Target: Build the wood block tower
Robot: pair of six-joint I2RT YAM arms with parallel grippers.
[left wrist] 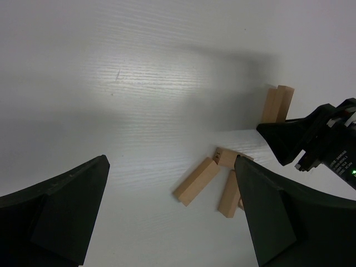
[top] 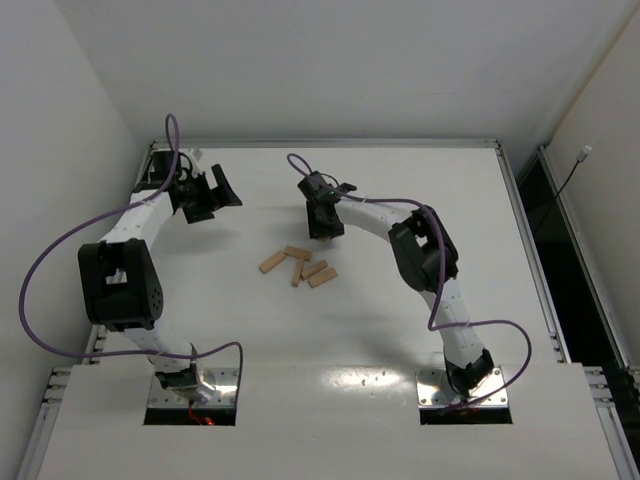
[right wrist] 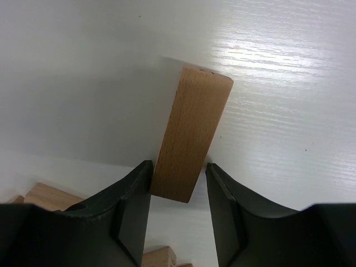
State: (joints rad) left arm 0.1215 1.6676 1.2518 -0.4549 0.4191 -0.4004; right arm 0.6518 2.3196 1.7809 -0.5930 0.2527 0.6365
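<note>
Several loose light-tan wood blocks (top: 298, 266) lie scattered mid-table; the left wrist view shows them too (left wrist: 196, 181). My right gripper (top: 322, 215) hangs just behind them, straddling one wood block (right wrist: 192, 136). Its left finger touches the block and a narrow gap shows at the right finger (right wrist: 222, 194). From the left wrist view, two bars (left wrist: 278, 103) sit side by side beyond the right gripper (left wrist: 311, 139). No stacked tower shows clearly. My left gripper (top: 210, 195) is wide open and empty at the far left, its jaws over bare table.
The white table (top: 420, 330) has a raised rim along its far and side edges. Purple cables loop from both arms. More loose blocks (right wrist: 53, 197) lie just in front of the right fingers.
</note>
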